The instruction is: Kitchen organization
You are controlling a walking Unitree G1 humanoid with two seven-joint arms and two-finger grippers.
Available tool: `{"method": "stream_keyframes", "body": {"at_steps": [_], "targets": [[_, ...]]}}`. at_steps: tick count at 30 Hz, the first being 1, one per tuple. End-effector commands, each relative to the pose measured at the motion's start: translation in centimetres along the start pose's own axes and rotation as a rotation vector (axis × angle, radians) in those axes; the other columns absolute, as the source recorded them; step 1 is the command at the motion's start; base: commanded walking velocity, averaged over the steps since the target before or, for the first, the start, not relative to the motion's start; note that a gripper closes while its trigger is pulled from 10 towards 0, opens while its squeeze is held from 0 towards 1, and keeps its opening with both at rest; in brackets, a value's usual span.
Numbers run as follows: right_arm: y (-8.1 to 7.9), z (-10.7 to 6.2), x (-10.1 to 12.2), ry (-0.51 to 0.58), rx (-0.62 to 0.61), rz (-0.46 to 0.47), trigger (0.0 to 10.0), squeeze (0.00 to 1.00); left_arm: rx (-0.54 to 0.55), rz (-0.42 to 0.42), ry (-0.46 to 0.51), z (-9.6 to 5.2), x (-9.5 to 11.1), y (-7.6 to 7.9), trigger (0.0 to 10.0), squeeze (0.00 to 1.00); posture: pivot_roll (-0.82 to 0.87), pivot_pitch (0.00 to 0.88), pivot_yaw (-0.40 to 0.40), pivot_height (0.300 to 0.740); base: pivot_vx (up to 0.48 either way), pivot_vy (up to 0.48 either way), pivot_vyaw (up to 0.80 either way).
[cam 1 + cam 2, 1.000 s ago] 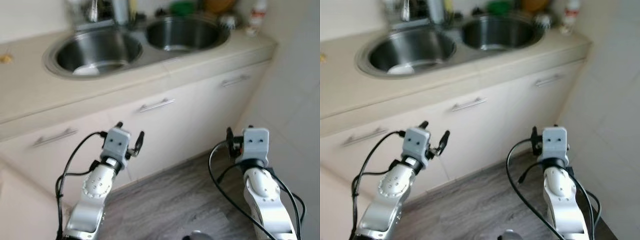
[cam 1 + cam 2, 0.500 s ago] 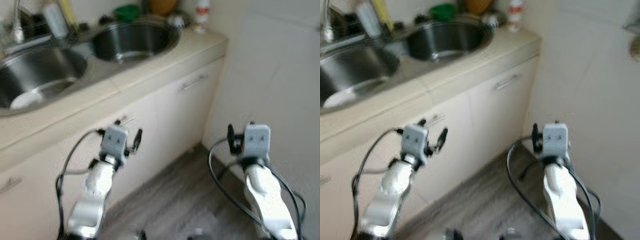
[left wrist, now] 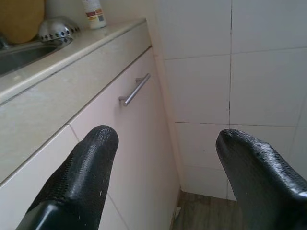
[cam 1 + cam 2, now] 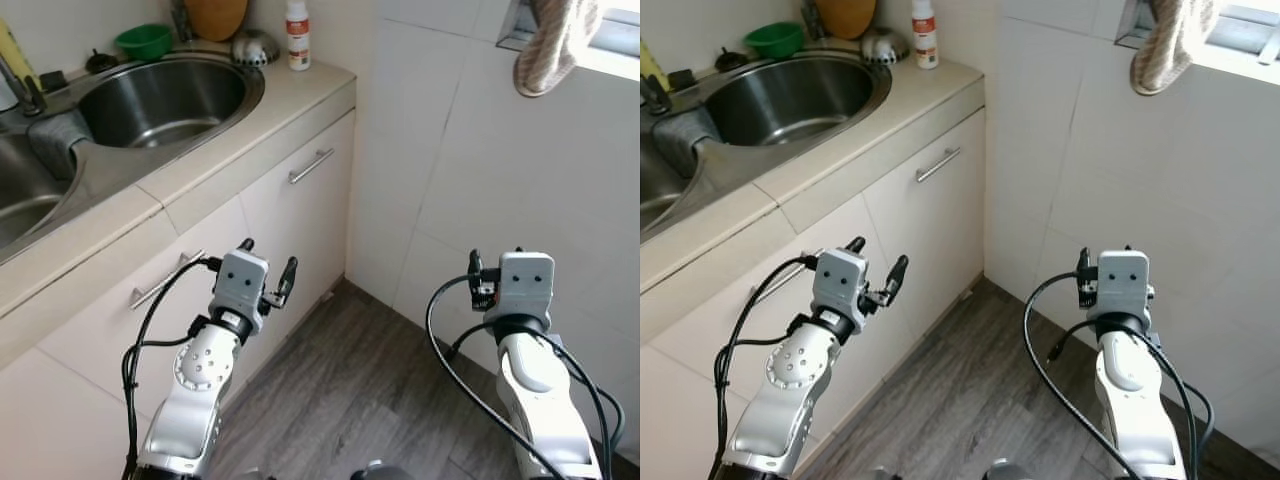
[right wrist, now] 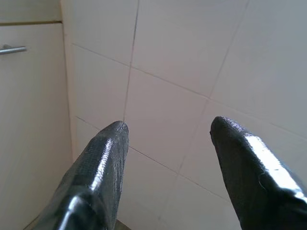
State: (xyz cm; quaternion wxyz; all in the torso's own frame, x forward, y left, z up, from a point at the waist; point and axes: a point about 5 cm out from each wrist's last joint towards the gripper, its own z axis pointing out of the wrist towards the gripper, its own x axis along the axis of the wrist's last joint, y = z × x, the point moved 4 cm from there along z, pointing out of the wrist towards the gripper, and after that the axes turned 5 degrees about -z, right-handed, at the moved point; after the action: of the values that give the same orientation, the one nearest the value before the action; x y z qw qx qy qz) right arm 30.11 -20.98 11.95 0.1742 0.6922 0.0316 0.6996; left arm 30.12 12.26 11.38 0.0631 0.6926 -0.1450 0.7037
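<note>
Facing the counter's end, hands free.
We hold left gripper and right gripper spread wide, empty, ready below the sink at upper left.

You've got a beige countertop over cream cabinet doors with brushed-silver handles. Steel-grey sink. Green bowl, white bottle with red label. White tiled wall, grey wood-grain floor. Tan-and-white striped cloth. Silver arms, black fingers.
</note>
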Motion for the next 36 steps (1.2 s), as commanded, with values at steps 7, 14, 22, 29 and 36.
{"method": "stream_keyframes", "body": {"at_steps": [7,14,22,29,36], "targets": [[0.3,0.16,0.15,0.006,-0.019,-0.012,10.0,0.0,-0.019,0.017,0.004,-0.01,-0.1,0.13,10.0,0.0,-0.1,0.039,0.034,0.74,0.0,0.0,-0.8],[0.3,0.17,0.06,0.005,-0.02,-0.016,10.0,0.0,-0.023,0.019,0.004,-0.01,-0.23,0.25,10.0,0.0,-0.1,0.029,0.034,0.74,0.0,0.0,-0.8],[0.34,0.16,-0.05,0.005,-0.021,-0.02,10.0,0.0,-0.034,0.025,0.006,0.03,-0.31,0.51,10.0,0.0,-0.11,0.02,0.032,0.74,0.0,-0.218,-0.8],[0.5,0.13,-0.05,0.005,-0.024,-0.026,10.0,0.0,-0.02,-0.008,0.003,0.13,-0.39,0.44,10.0,0.0,-0.11,0.019,0.03,0.74,0.0,-0.238,-0.8],[0.62,0.25,-0.01,0.004,-0.025,-0.027,10.0,0.0,-0.017,-0.04,-0.022,0.22,-0.72,0.45,10.0,0.0,-0.12,0.03,0.028,0.74,0.0,0.137,-0.8]]}}
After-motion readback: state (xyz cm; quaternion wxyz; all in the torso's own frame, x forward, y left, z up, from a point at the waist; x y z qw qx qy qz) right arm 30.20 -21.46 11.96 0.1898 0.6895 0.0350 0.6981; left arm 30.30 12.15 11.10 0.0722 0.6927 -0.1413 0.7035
